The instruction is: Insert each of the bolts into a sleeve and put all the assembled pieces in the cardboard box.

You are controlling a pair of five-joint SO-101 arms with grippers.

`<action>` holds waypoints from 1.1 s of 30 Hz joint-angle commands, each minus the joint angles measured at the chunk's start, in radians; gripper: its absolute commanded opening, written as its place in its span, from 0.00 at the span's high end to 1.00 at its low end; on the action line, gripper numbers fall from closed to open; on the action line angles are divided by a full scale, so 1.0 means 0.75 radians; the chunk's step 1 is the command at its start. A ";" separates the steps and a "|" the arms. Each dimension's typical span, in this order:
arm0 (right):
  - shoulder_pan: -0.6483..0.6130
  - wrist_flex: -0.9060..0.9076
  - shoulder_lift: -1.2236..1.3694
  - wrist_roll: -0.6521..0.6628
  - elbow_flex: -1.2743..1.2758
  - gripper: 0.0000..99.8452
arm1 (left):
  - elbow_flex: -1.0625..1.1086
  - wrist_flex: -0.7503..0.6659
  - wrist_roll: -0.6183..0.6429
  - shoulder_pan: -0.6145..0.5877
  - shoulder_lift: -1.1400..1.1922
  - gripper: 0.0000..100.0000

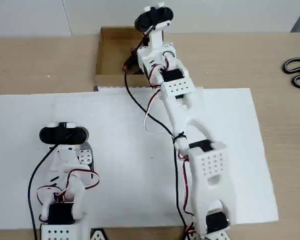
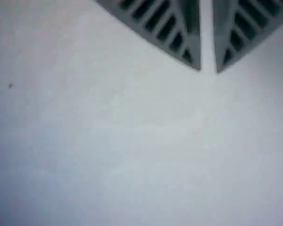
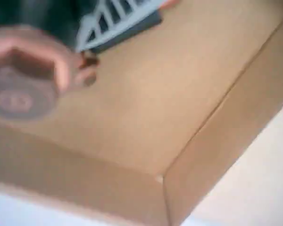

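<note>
**A:** What carries it all?

**B:** The wooden table point(image 1: 40, 55). A white paper sheet point(image 1: 125, 130) covers most of it, probably so that small parts stand out.

**A:** And the cardboard box point(image 1: 110, 55)?

**B:** It sits open-topped on the table, against the sheet's far edge. That seems a handy spot for dropping pieces in from above.

**A:** The arms?

**B:** The right arm point(image 1: 190, 115) stretches across the sheet, with the right pincer point(image 1: 135, 61) over the box. Its wrist view looks onto the box floor and an inner corner. I can't tell whether that pincer is spread or pressed together. The left pincer point(image 2: 207, 69) hangs just above the sheet, folded near its base. It is pressed almost together, with only a slit and nothing in it. I'd judge it parked out of the way.

**A:** Anything off to the side?

**B:** Scissors point(image 1: 297, 70) lie on bare table at the right edge, well apart from the box.

**A:** Where's the task's thing?

**B:** A blurred rounded piece point(image 3: 23, 80), pinkish over grey, shows inside the box, close to the right wrist camera. I take it for a bolt in its sleeve, but I can't say whether it is held or lying there. Beside it is a small brown bit point(image 3: 87, 70), too blurred to name.

**A:** Any writing?

**B:** There is a faint mark on the piece's grey face, but it is unreadable.
</note>
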 commanded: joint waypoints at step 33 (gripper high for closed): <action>-0.005 0.253 0.402 0.198 -0.829 0.70 | -0.009 0.006 -0.008 -0.006 -0.006 0.99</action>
